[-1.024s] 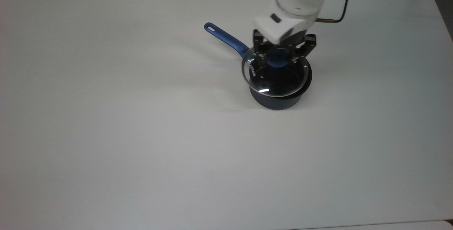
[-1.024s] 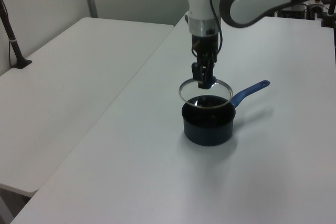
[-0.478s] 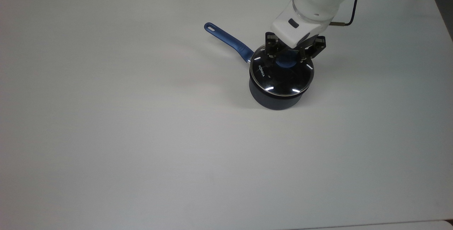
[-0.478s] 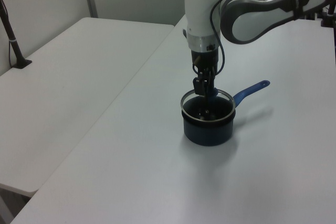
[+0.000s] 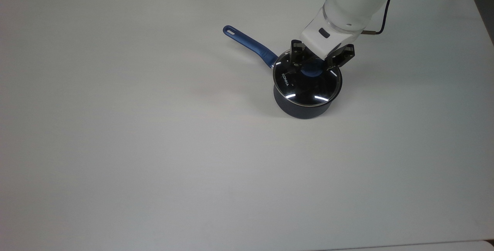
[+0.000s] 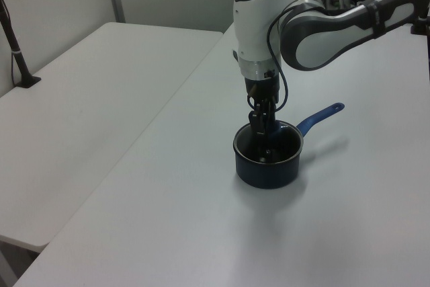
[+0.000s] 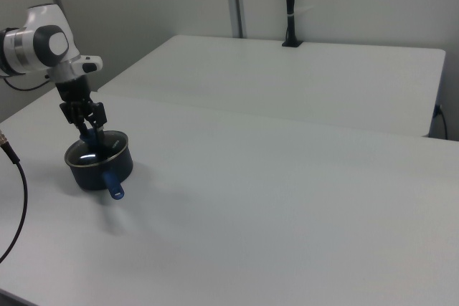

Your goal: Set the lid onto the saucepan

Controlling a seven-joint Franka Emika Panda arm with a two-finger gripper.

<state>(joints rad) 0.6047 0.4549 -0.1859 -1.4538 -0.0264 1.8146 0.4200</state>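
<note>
- White laminate bench (image 5: 154, 146) takes up nearly the whole top view; a second white table (image 6: 101, 85) stands beside it at the left view's left, parted from it by a narrow seam.
- White and grey arm (image 6: 322, 21) reaches in from the upper right of the left view and turns down over the pot; in the top view its wrist enters from the upper right edge of the frame and hides part of the far rim of the lid.
- Dark cable (image 5: 380, 15) loops from behind the wrist in the top view's upper right, hanging in the air well clear of the pot.
- Black post (image 7: 289, 5) stands at the far edge of the other table at the top centre of the right view, far from the work.
- Saucepan (image 5: 305, 108) sits right of centre in the upper half of the top view, its blue handle (image 5: 249, 44) pointing to the upper left of the frame, with bare bench on all sides.
- Lid (image 5: 307, 87) lies flat on the saucepan's rim, closing its mouth, with the white lettering at the top view's left.
- Hand (image 5: 313, 65) hangs straight over the lid's blue knob (image 5: 312, 69), fingers (image 5: 295, 60) closed on either side of it, still holding it.
</note>
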